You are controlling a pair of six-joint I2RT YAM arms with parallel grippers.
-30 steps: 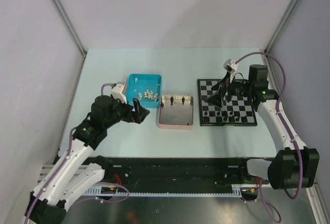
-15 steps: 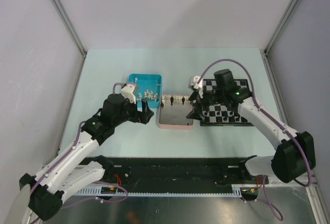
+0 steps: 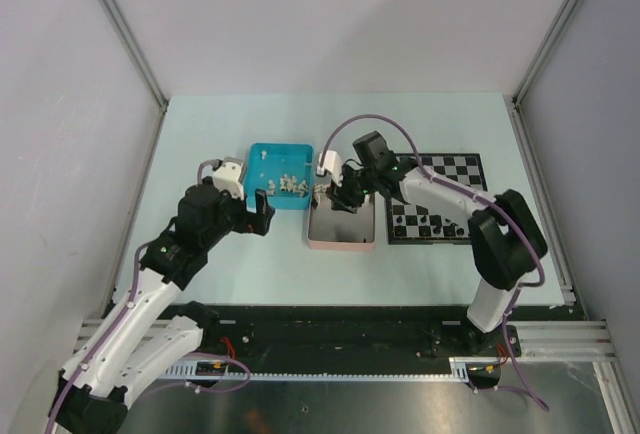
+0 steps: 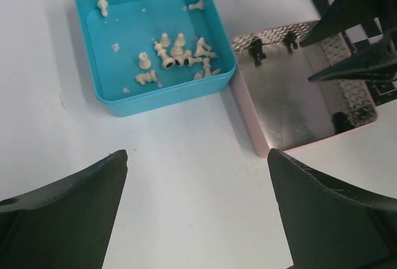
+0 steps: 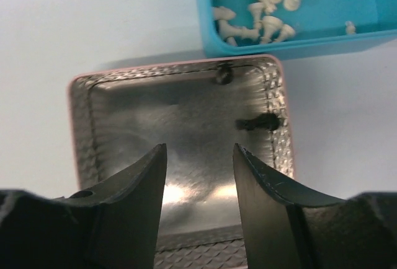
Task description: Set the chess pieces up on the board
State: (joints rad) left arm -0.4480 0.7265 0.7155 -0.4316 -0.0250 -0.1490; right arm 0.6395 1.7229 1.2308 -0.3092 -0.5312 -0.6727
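Black pieces [image 3: 430, 222] partly fill our board [image 3: 455, 166]; two more lie ahead of our right gripper [image 5: 200, 151], jaws parted, seemingly empty; left gripper [image 4: 197, 157] gapes, white pieces [image 4: 177, 55] unplaced.

Left tool [image 4: 195, 157] gapes wide; right tool [image 5: 200, 151] stands half parted.

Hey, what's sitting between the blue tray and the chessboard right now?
The pink tray with its shiny floor, a few black pieces in it. The top view shows it, with the right gripper above it.
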